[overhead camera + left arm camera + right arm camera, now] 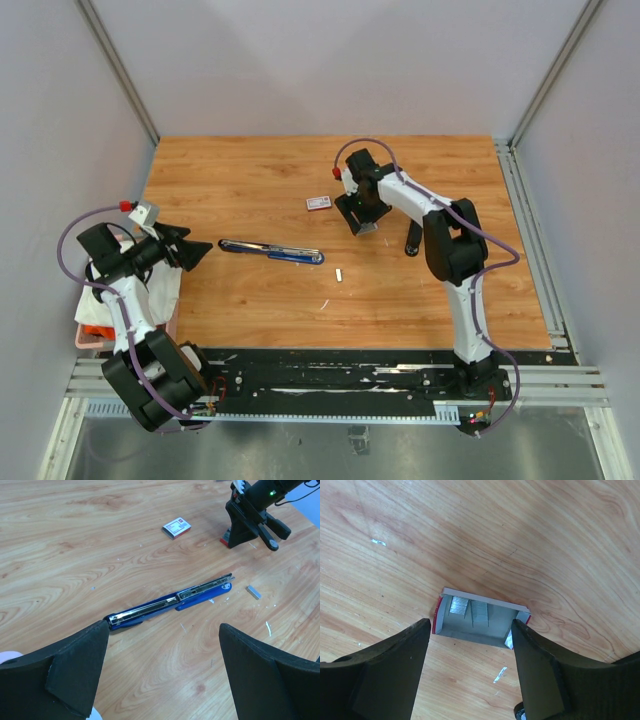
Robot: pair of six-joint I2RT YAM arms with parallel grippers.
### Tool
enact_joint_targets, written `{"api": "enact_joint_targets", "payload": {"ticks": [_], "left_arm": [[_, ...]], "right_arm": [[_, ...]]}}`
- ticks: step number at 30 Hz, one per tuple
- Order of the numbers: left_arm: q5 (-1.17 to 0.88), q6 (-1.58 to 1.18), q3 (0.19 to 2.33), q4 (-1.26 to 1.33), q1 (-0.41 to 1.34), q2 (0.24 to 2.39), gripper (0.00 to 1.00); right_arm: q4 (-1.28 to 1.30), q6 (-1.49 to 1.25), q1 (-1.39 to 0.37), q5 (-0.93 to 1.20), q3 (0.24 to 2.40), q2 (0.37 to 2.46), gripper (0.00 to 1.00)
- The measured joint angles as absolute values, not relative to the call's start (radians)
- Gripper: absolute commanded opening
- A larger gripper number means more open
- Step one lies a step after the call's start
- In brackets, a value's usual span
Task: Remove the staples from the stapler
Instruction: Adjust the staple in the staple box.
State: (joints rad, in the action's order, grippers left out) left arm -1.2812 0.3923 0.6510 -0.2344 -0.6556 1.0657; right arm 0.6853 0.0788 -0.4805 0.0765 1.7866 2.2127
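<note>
Wooden table [250,170] carried the blue stapler [270,250], folded out flat, a loose strip of staples [339,273] near its right end. From the left wrist, the left claw [164,629] gaped wide, holding nothing, the stapler lying ahead of it. From the right wrist, the right claw [470,625] stood wide above an open tray [475,636] of more staples.

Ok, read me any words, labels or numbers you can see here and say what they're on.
Nothing is legible.
Small red-and-white cardboard box: printed label, too blurred to read.
Long blue-and-silver stapler lying open: no readable text.
Open red-sided tray holding silvery staples: no print visible.
</note>
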Motion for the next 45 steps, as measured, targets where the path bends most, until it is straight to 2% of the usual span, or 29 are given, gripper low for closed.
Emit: {"api": "enact_joint_targets", "payload": {"ticks": [12,24,45], "left_arm": [[-1.282,0.400,0.651,-0.235,-0.658,1.069,0.98],[-1.286,0.404,0.651,-0.241,-0.659,1.071,0.98],[-1.298,0.426,0.662,-0.273,-0.659,1.079,0.98]], "right_arm": [[0.679,0.078,-0.489,0.076,1.787,2.219,0.67],[0.675,0.067,-0.503,0.056,1.790,2.231,0.52],[0.662,0.075,-0.522,0.014,1.792,2.231,0.40]]}}
